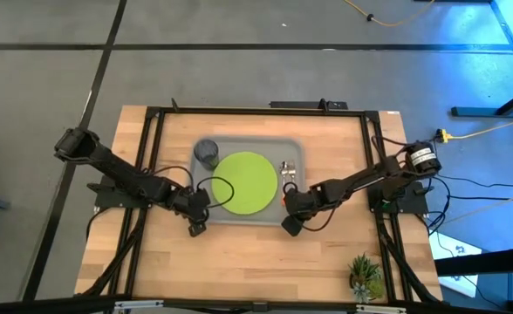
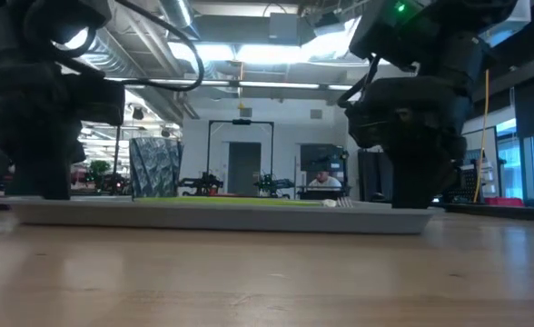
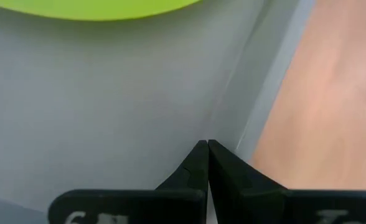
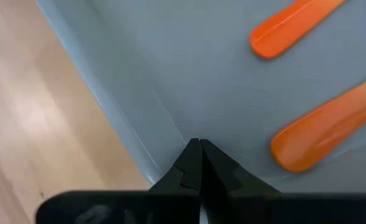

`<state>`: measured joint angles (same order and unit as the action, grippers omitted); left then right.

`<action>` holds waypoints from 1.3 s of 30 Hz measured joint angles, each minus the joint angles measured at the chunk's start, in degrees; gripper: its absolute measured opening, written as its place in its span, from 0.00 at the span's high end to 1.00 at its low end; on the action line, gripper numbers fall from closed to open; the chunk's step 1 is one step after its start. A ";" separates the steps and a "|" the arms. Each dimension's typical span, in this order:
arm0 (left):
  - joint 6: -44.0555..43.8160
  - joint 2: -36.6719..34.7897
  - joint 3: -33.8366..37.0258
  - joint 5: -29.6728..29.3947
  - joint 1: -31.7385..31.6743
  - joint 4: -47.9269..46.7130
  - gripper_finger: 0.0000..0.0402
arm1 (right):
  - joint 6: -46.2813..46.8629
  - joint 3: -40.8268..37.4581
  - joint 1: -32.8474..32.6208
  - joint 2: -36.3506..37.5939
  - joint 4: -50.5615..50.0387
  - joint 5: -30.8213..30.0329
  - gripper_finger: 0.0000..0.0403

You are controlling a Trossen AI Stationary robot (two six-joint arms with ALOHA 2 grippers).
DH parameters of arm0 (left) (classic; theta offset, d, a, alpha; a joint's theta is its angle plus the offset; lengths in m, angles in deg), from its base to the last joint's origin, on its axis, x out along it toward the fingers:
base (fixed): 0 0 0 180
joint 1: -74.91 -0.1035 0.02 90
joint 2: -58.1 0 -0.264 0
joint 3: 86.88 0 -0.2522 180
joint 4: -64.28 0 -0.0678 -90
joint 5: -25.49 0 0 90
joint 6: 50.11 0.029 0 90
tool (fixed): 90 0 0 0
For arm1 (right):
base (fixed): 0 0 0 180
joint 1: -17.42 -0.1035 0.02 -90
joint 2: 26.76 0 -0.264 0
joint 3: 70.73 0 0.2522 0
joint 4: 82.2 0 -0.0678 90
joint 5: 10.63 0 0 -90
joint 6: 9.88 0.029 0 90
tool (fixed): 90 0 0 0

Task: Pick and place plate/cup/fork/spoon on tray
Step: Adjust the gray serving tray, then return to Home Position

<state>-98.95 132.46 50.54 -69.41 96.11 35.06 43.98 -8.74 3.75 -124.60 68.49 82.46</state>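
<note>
The light grey tray [image 1: 248, 145] lies mid-table. On it lie the lime-green plate [image 1: 243, 183], the dark cup [image 1: 207, 153] upright at the far left, and the fork and spoon [image 1: 286, 170] along the right side. Their orange handles [image 4: 295, 25] [image 4: 320, 134] show in the right wrist view, but which handle is which I cannot tell. My left gripper [image 3: 206, 144] is shut and points down over the tray floor [image 3: 108, 112] at the near left corner. My right gripper [image 4: 199, 143] is shut and points down over the floor at the near right corner, beside the handles. My left gripper has its shut fingertips low over the tray floor just inside the rim [image 3: 258, 106], coming from above. Whether they touch the floor I cannot tell. My right gripper's shut fingertips stand likewise just inside the rim [image 4: 108, 99], and whether they touch the floor I cannot tell.
A small green plant [image 1: 364, 275] stands at the table's near right corner. A black frame [image 1: 152, 157] runs around the work area. Bare wood lies between the tray and the near edge.
</note>
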 joint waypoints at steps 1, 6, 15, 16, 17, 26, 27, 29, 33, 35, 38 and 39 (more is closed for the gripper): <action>-0.35 0.00 0.00 0.16 0.31 0.32 1.00 | 0.04 0.00 -0.36 0.00 -0.04 0.13 1.00; -2.10 0.00 0.00 0.13 2.12 1.58 1.00 | 0.42 0.00 -1.40 0.00 -0.60 1.71 1.00; -4.79 -0.02 -0.02 -0.54 4.54 3.23 1.00 | -0.15 0.34 -2.05 0.99 -4.32 1.35 1.00; -4.76 -0.15 -0.10 -1.15 4.54 3.97 1.00 | -0.23 0.47 -2.05 1.44 -4.93 1.05 1.00; -4.62 -0.55 -0.30 -2.05 4.54 4.36 1.00 | -0.22 0.78 -2.04 1.95 -5.58 0.64 1.00; 1.10 -7.76 -3.40 -4.88 4.52 4.39 1.00 | -3.13 6.61 -2.03 11.12 -13.81 -4.96 1.00; 1.67 -8.97 -3.78 -4.94 4.52 4.49 1.00 | -3.87 7.26 -2.03 12.48 -14.34 -6.03 1.00; 3.48 -11.32 -4.35 -5.13 4.52 4.48 1.00 | -6.06 8.09 -2.03 15.27 -15.73 -8.27 1.00; 6.10 -18.22 -5.08 -8.37 4.52 2.53 1.00 | -10.37 9.03 -1.99 22.68 -16.98 -12.51 1.00; 7.46 -22.78 -5.09 -10.39 4.52 1.33 1.00 | -13.66 9.02 -1.97 26.27 -17.34 -14.48 1.00; 11.27 -29.48 -5.09 -13.10 4.51 0.08 1.00 | -18.18 9.03 -1.97 31.80 -17.41 -17.41 1.00; 12.80 -31.81 -5.11 -13.96 4.50 -0.23 1.00 | -19.03 9.03 -1.97 33.39 -17.77 -18.66 1.00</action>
<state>-86.15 100.66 45.43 -83.37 100.61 34.83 24.96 0.28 1.78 -91.21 50.72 63.81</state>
